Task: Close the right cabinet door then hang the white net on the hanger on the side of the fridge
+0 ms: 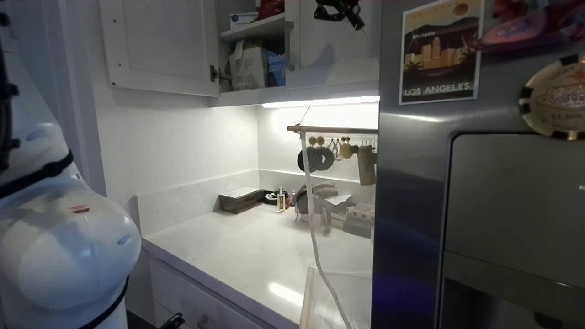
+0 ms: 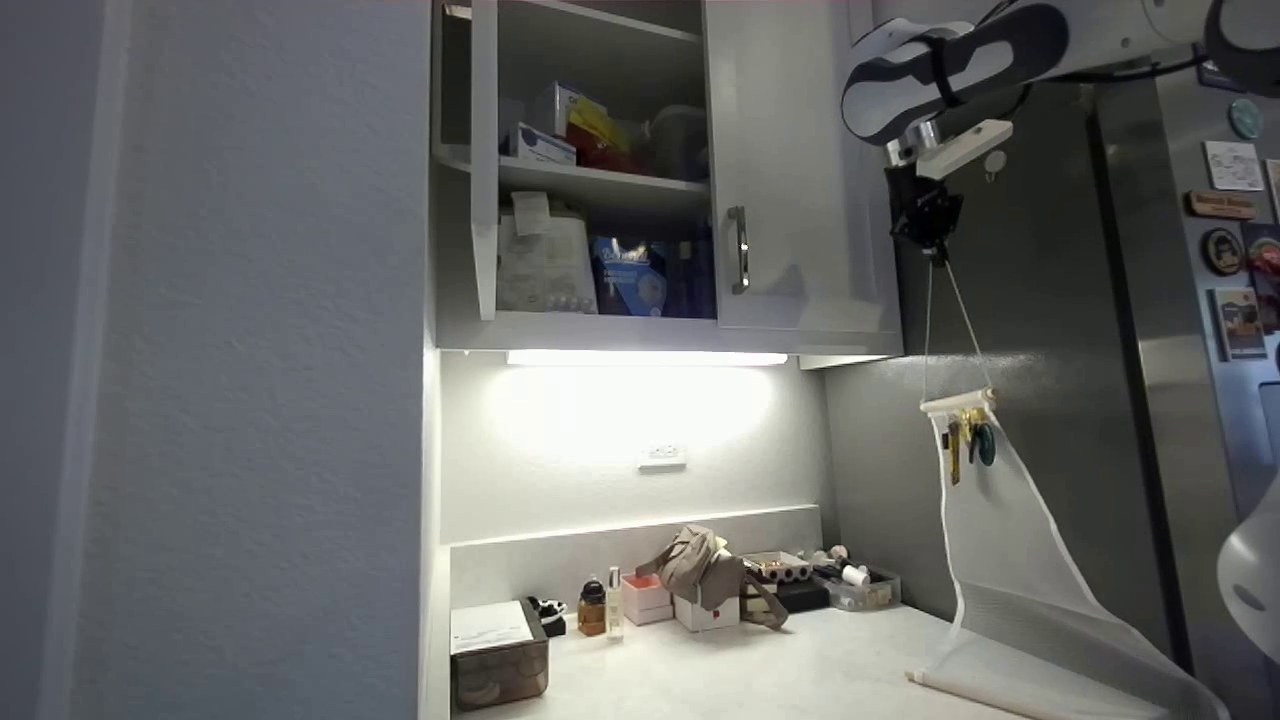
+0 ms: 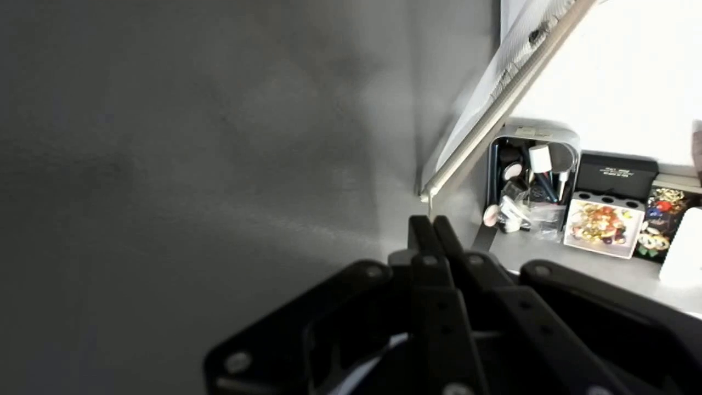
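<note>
Tool state: the gripper [image 3: 431, 221] has its fingers pressed together, with the cord [image 2: 968, 325] of the white net [image 2: 1000, 535] pinched at the tips. Net location: suspended below the gripper, beside the side wall of the fridge [image 2: 1040, 260].

Reason for the grip: the cord is taken at its peak, so two strands run down to the ends of the upper rod [image 1: 338, 130] and appear to share the load. This probably serves to present the cord as a loop. A small white fitting [image 2: 994, 163] on the fridge side is likely the hanger; the gripper appears near and below it in an exterior view, but the depth between them cannot be judged. The right cabinet door [image 2: 800, 130] sits flush, so the first step is judged complete. The left cabinet door [image 1: 162, 45] stands open; the task does not call for moving it.

Appearance of the net: thin, white, see-through mesh with thicker edge strips. The upper rod is pale and wood-like. Ornaments, apparently earrings [image 2: 985, 445], hang below it in dark and gold tones. The mesh is narrow near the top, widens downward and sweeps aside in a loose curve. The lower rod [image 2: 950, 686] is near the counter [image 2: 790, 670]; contact cannot be confirmed. Caution: abrupt wrist motion is likely to swing the limp mesh and shift the earrings.
</note>
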